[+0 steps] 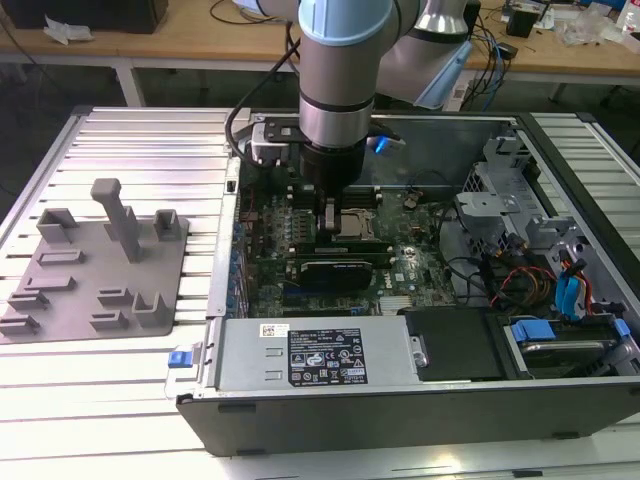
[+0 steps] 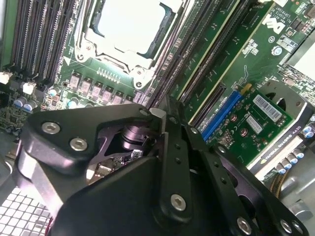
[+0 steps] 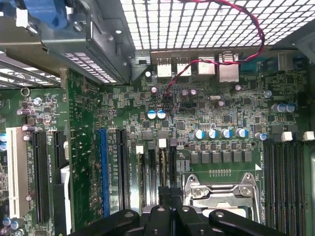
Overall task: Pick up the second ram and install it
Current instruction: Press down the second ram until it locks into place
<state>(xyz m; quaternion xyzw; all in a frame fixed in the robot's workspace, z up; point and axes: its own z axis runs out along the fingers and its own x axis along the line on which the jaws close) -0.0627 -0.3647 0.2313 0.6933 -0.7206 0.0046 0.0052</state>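
The gripper (image 1: 328,212) stood low inside the open case (image 1: 400,400), fingers drawn nearly together over the memory slots beside the one CPU socket (image 1: 357,224). Whether they pinched the ram could not be told. One black card (image 1: 338,268) sat nearby; one grey fixture (image 1: 95,275) lay on the counter (image 1: 150,140).

gripper (image 2: 158,114) over motherboard (image 2: 256,44)
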